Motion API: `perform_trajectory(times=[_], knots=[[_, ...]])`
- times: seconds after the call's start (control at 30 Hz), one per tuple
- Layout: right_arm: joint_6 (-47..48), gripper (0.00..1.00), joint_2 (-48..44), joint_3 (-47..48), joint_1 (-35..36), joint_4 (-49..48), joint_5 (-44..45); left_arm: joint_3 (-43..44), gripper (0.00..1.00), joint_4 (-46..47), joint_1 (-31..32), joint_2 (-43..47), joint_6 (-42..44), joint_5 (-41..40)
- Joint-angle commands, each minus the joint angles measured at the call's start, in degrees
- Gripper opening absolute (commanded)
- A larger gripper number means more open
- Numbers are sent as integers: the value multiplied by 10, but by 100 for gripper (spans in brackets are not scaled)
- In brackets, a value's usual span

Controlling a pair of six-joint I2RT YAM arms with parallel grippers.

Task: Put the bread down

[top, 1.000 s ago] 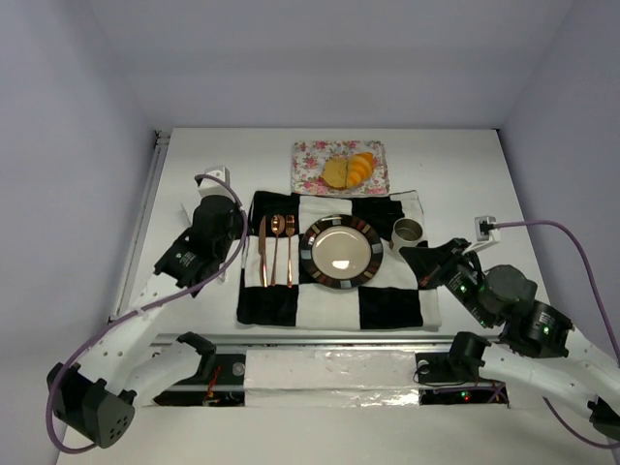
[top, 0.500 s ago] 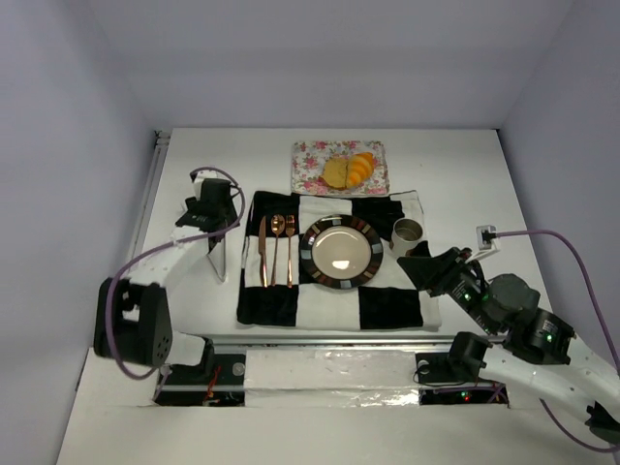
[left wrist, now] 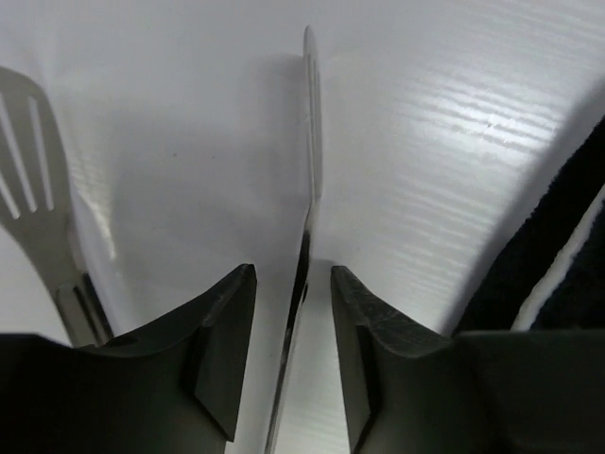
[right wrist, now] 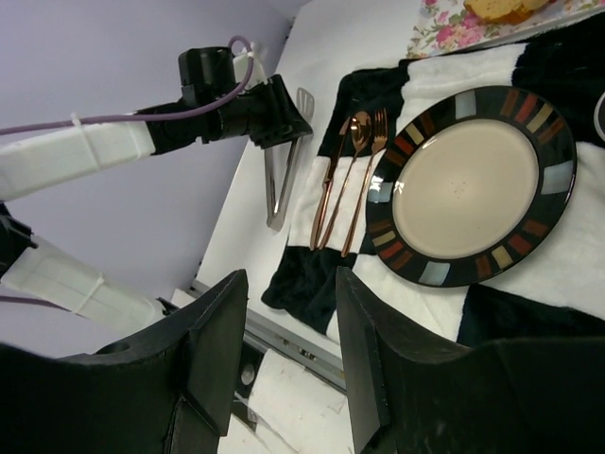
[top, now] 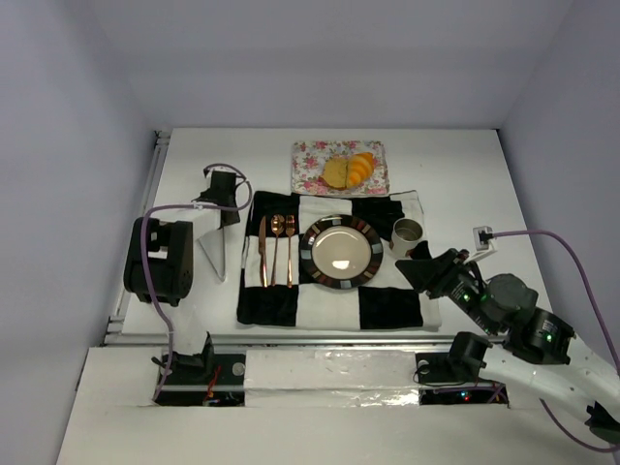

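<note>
The bread lies on a floral tray (top: 308, 172) at the back: an orange-golden ridged croissant (top: 361, 168) and a paler tan slice (top: 335, 172) side by side. A corner of the bread (right wrist: 499, 8) shows at the top of the right wrist view. The striped-rim plate (top: 312, 254) sits bare on the checkered mat. My left gripper (top: 226, 190) is open at the far end of metal tongs (top: 219, 254), left of the mat. In the left wrist view its jaws (left wrist: 291, 276) straddle one thin tong arm (left wrist: 310, 142). My right gripper (top: 415, 265) is open and empty, right of the plate.
Copper knife, spoon and fork (top: 276, 250) lie on the black-and-white mat (top: 387, 305) left of the plate. A small cup (top: 408, 232) stands right of the plate, close to my right gripper. The tongs' slotted arm (left wrist: 26, 161) lies beside the left jaw.
My left arm has come down near the mat's left edge, bringing its gripper to the far end of the tongs. The right gripper has shifted slightly nearer.
</note>
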State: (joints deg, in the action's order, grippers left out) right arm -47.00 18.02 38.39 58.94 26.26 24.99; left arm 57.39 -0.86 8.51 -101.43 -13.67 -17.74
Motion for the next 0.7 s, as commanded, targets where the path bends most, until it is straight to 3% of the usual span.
perform_trajectory(times=[0.0,0.07,0.1,0.17,0.27,0.4,0.5,0.53,0.57,0.67], knots=[[-6,48,7,-4,1,-11,-4,36,32,29,-4,-25,13,7],[-5,48,19,-2,1,-18,-4,49,23,24,-4,-39,20,2],[-4,48,25,3,1,-23,-5,52,12,24,-4,-50,22,-1],[0,48,39,7,1,-29,-6,56,0,21,-10,-58,23,-4],[1,48,54,14,1,-43,-14,66,0,10,-23,-54,5,-18],[6,44,133,24,1,-77,-46,83,0,-23,-23,22,-17,-25],[9,22,194,43,1,-122,-99,82,0,-21,-23,110,-18,-5],[5,6,230,49,1,-137,-109,82,0,-22,-23,133,-19,6],[-5,0,248,55,1,-151,-121,79,0,-22,-15,159,-19,13],[-7,0,311,67,1,-243,-159,57,0,-24,-10,261,-34,70]])
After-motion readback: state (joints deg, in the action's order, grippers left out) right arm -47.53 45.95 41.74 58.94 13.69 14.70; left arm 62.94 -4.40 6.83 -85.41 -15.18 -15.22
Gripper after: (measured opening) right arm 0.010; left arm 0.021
